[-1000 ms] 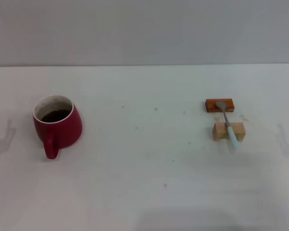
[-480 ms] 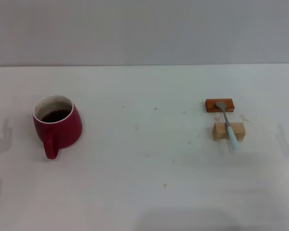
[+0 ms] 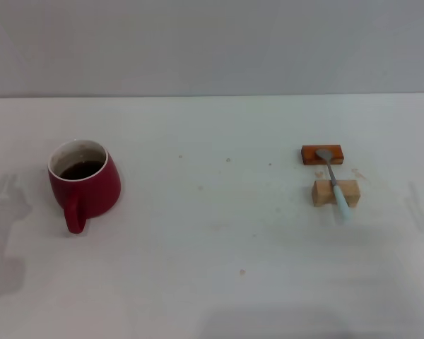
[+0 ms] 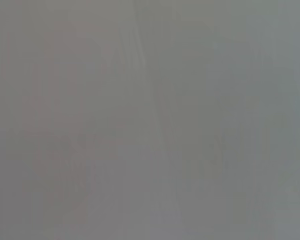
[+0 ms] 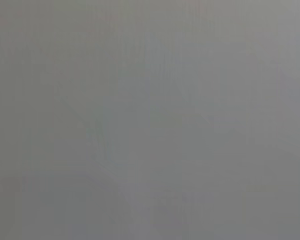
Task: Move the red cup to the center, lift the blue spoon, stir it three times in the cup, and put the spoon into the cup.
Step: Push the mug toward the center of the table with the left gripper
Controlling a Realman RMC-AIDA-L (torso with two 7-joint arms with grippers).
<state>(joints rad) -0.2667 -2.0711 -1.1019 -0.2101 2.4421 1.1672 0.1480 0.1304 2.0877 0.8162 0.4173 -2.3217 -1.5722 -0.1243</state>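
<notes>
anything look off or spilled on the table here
Nothing spilled. The red cup stands upright at the table's left with dark liquid inside; the blue spoon lies propped across two wooden blocks at the right, seemingly on purpose.

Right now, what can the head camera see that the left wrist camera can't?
Only the head view shows things: the rounded dark-red ceramic cup on the robot's left, the slim spoon with a pale blue handle lying across an orange-brown block and a pale wooden block on the white table, and a dark piece at the left edge, probably the left arm. The left wrist view shows only plain grey. They share nothing recognisable.
</notes>
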